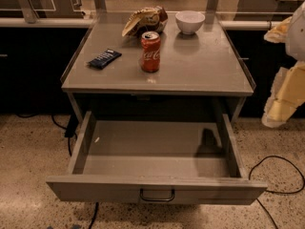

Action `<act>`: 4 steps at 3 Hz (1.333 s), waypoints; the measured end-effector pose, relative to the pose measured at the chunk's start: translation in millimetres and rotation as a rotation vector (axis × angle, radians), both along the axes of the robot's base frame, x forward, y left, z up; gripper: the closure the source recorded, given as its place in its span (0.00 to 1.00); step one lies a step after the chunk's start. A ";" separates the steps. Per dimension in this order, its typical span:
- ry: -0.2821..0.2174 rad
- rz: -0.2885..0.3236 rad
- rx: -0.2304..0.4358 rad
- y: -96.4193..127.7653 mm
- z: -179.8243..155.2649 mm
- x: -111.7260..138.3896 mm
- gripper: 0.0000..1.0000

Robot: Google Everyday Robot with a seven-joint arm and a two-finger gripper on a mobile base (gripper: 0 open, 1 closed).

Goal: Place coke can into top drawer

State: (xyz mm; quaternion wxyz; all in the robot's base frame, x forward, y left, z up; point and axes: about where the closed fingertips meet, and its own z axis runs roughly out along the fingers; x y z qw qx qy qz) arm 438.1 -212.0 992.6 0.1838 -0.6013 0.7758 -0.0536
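Note:
The coke can [150, 51] stands upright on the grey cabinet top [200, 66], near its middle and a little left. Below it the top drawer [95, 187] is pulled far out toward me, with a dark loop handle [157, 195] at the centre of its front panel. The drawer's floor is bare. My gripper [276, 114] hangs at the far right edge of the view, off the cabinet's right side, well above the height of the cabinet top. It is well apart from the can and holds nothing that I can see.
A brown-and-tan snack bag [145, 20] and a white bowl [189, 21] sit at the back of the top. A dark blue bar wrapper [104, 58] lies at the left. Black cables [281, 173] run over the speckled floor on the right.

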 end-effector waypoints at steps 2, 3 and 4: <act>0.003 0.000 0.003 0.6 -0.4 1.0 0.00; 0.067 0.013 0.035 6.7 -13.9 11.1 0.00; 0.153 0.036 0.058 22.4 -41.6 32.0 0.00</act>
